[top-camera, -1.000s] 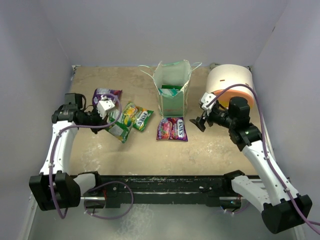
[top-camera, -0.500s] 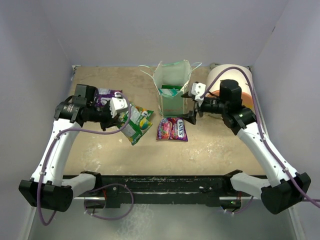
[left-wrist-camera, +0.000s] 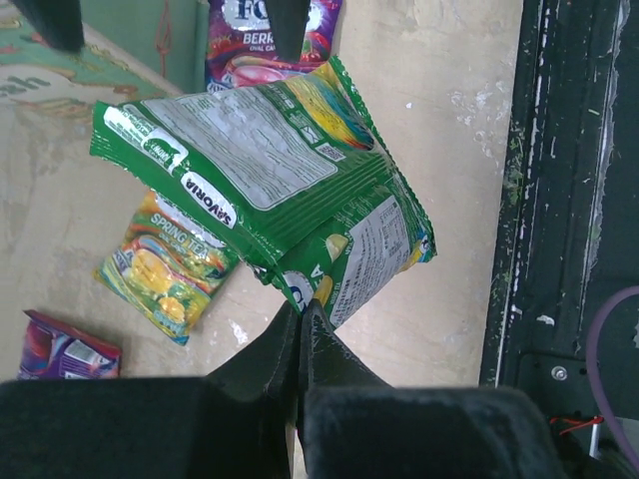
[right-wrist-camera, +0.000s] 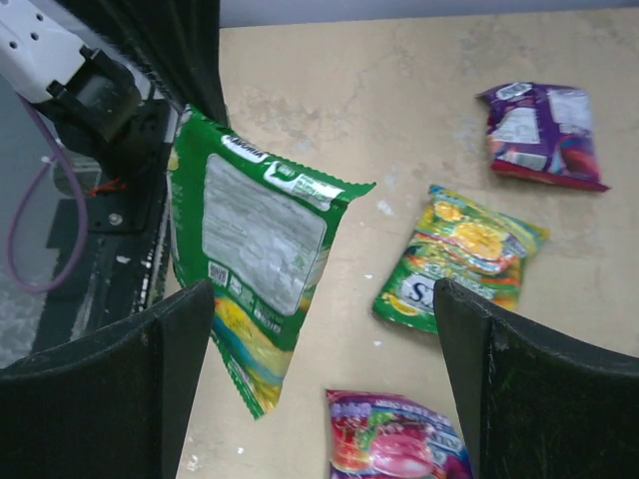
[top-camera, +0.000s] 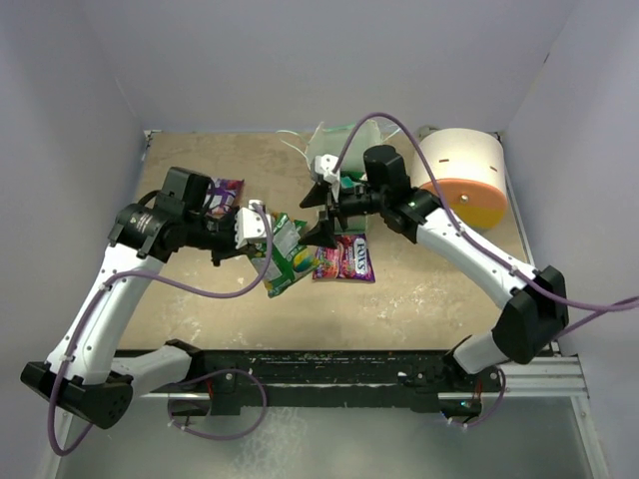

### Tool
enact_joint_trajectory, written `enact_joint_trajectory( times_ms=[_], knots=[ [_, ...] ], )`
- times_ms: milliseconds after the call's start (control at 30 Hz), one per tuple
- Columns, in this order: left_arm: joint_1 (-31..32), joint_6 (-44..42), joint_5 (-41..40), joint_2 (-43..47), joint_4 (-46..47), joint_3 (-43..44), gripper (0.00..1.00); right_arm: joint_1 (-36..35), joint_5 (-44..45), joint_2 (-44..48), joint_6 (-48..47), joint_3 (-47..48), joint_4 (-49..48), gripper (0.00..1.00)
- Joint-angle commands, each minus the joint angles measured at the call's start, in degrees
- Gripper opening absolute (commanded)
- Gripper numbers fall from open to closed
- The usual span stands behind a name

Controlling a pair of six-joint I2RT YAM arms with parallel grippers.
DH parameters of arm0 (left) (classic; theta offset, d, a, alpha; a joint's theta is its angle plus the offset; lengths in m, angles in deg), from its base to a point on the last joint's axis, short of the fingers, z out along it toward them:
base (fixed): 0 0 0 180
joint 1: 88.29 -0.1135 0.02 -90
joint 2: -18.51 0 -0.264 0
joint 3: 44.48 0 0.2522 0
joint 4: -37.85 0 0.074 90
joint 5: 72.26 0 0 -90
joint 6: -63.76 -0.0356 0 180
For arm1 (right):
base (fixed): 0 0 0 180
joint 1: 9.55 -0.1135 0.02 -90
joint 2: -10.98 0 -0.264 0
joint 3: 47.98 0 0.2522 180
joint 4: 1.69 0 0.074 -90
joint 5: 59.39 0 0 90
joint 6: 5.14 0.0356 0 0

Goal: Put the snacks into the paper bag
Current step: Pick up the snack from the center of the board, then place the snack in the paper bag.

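Your left claw (top-camera: 258, 238) was clamped shut on one edge of a green packet (top-camera: 288, 261), holding it clear of the desk (top-camera: 419, 289), in front of the paper bag (top-camera: 334, 135) and off to the bag's left. From above, the packet's long axis ran slantwise, its far end toward the bag and its near end swung out toward the front edge. In the left wrist view the closed fingers (left-wrist-camera: 300, 334) pinched the green packet (left-wrist-camera: 260, 150) at its edge, the white label panel facing up at that camera.

Your right claw (top-camera: 318, 216) stood wide open and gripped nothing. It hung directly in front of the bag, between the bag and the held packet. Its own camera showed the green packet (right-wrist-camera: 255, 249) hanging nearly upright just beside one finger (right-wrist-camera: 170, 389) — whether they touched I could not tell.

The right arm (top-camera: 449, 235) reached across the bag's front and hid most of the bag from above.

A magenta packet (top-camera: 344, 261) lay flat on the desk just in front of the bag, long axis side to side. A green-yellow packet (right-wrist-camera: 459, 259) lay flat to the bag's left, and a purple packet (top-camera: 225, 190) lay farther left. A white cylinder (top-camera: 461, 175) stood to the bag's right.
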Motion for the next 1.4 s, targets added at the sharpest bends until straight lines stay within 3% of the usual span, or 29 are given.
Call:
enact_joint_trajectory(
  times_ms=[0, 167, 333, 633, 800, 1100, 1200, 1267, 1367],
  knots=[
    [1.0, -3.9, 3.1, 2.6, 1.4, 3.0, 0.0, -1.3, -4.5, -3.0, 6.9, 4.8, -2.3, 0.92],
    [1.8, -4.4, 4.4, 2.2, 3.0, 2.5, 0.0, -1.7, -10.3, -3.9, 15.9, 2.5, -9.5, 0.91],
    [2.8, -3.7, 5.0, 3.2, 5.9, 0.1, 0.0, -1.8, -14.4, -3.7, 24.7, -2.3, -21.1, 0.83],
    [3.1, -1.7, 5.3, 3.8, 9.6, -3.1, 0.0, -1.8, -14.9, -3.9, 27.0, -5.3, -24.5, 0.65],
    [3.2, -0.8, 4.5, 4.5, 10.8, -4.3, 0.0, -1.8, -14.0, -4.5, 27.8, -4.4, -24.4, 0.48],
    [3.1, 1.4, 3.7, 5.6, 12.5, -5.7, 0.0, -1.8, -13.6, -4.3, 26.9, -3.1, -21.8, 0.0],
    [2.6, 2.3, 4.1, 5.6, 12.6, -5.3, 0.0, -1.7, -13.5, -3.0, 24.0, -2.3, -18.9, 0.0],
    [1.8, 3.8, 5.3, 6.0, 13.5, -5.2, 0.07, -1.7, -11.7, -1.7, 19.7, -0.9, -14.8, 0.0],
    [0.1, 6.7, 7.7, 7.3, 15.4, -6.0, 0.28, -1.8, -7.8, -0.1, 11.8, 2.2, -5.8, 0.0]
  ],
)
